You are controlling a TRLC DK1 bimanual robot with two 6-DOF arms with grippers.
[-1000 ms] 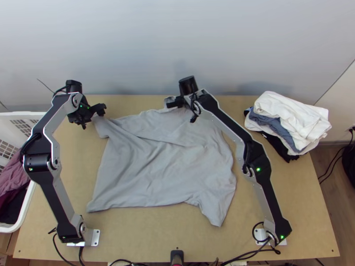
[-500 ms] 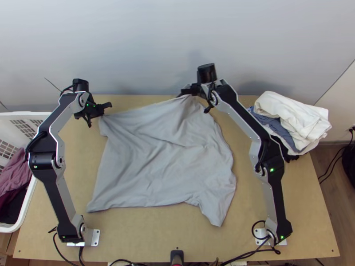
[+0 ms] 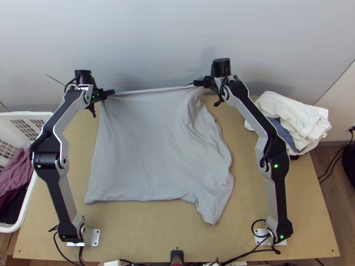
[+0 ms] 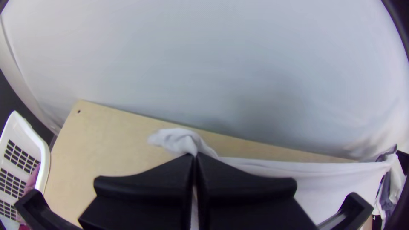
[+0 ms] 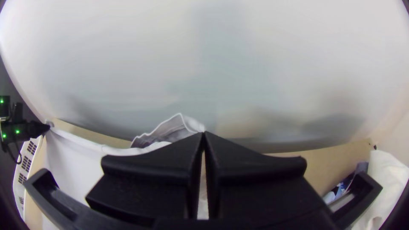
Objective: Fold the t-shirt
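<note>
Seen from high above in the top view, a smooth light-grey T-shirt [image 3: 142, 146] lies over a light wooden table [image 3: 146, 230], its far edge pulled up nearly straight between two grippers. At the far left, the left gripper [image 3: 112, 92] is clamped on one far corner; at the far middle, the right gripper [image 3: 197, 83] is clamped on the other end of that edge, and the black fingers hide the gripped cloth. Soft creases gather below the right gripper, and a rumpled, tapering flap sticks out at the near right. The right arm partly covers a soft pile of clothes [image 3: 295, 113], white on top with blue beneath. A white plastic basket [image 3: 26, 116] with a grid of slots, holding mauve and dark cloth [image 3: 14, 175], is cut off by the left edge. In the left wrist view, the left gripper [image 4: 195, 154] has its wide, matte fingers together on the shirt; a small crumpled bunch pokes out past the tips, and the taut edge runs off towards a dark, hard-to-read corner. In the right wrist view, the right gripper [image 5: 204, 133] likewise pinches the fabric, tips together beside a raised, pointed fold with a darker grey inner side; the cloth between the fingers is hidden.
</note>
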